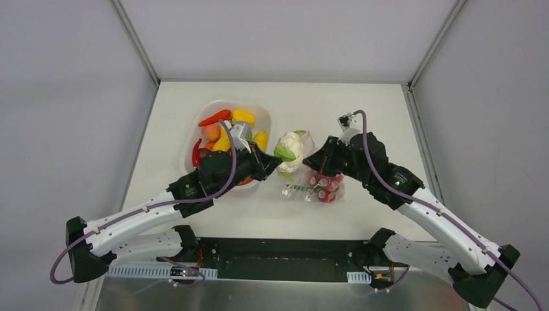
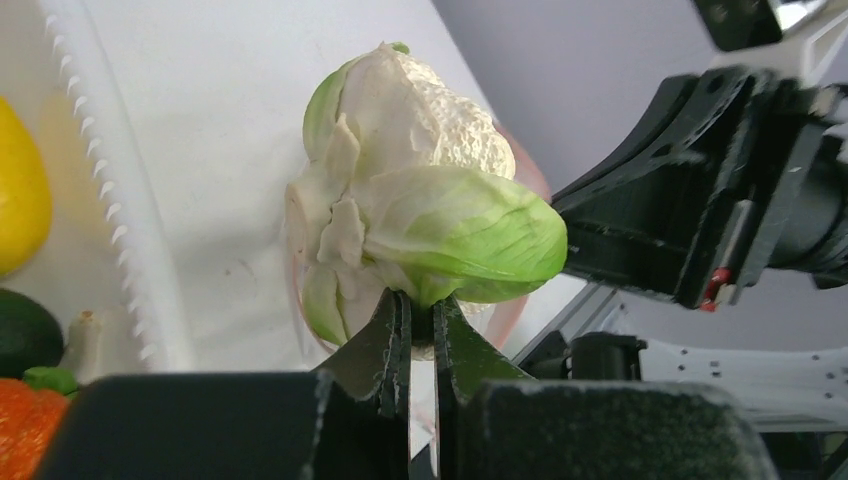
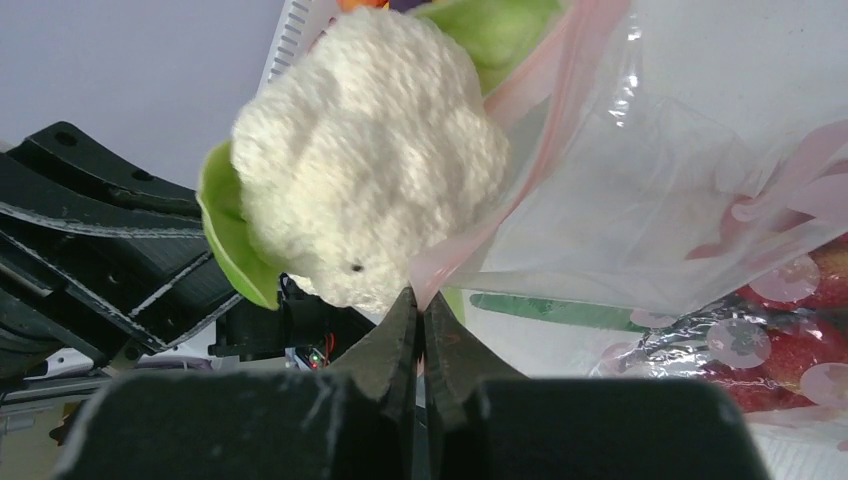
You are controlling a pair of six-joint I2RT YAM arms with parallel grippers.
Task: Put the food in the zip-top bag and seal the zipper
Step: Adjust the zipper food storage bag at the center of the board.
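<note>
Left gripper (image 2: 420, 312) pinches the cauliflower (image 2: 410, 160) by one leaf at the mouth of the zip-top bag (image 3: 640, 200); right gripper (image 3: 421, 300) nips the zipper (image 3: 470, 240) (thin hold). That lip could slip, snagging the cauliflower outside.

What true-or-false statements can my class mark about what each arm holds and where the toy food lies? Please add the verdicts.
1. The left end effector is shut on a green leaf of the white toy cauliflower. True.
2. The right end effector is open and holds nothing. False: it is pinched shut on the pink zipper strip of the clear plastic zip-top bag.
3. The clear plastic zip-top bag is empty. False: red toy food already lies inside it.
4. The white plastic tub holds red, yellow and orange toy food. True.
</note>
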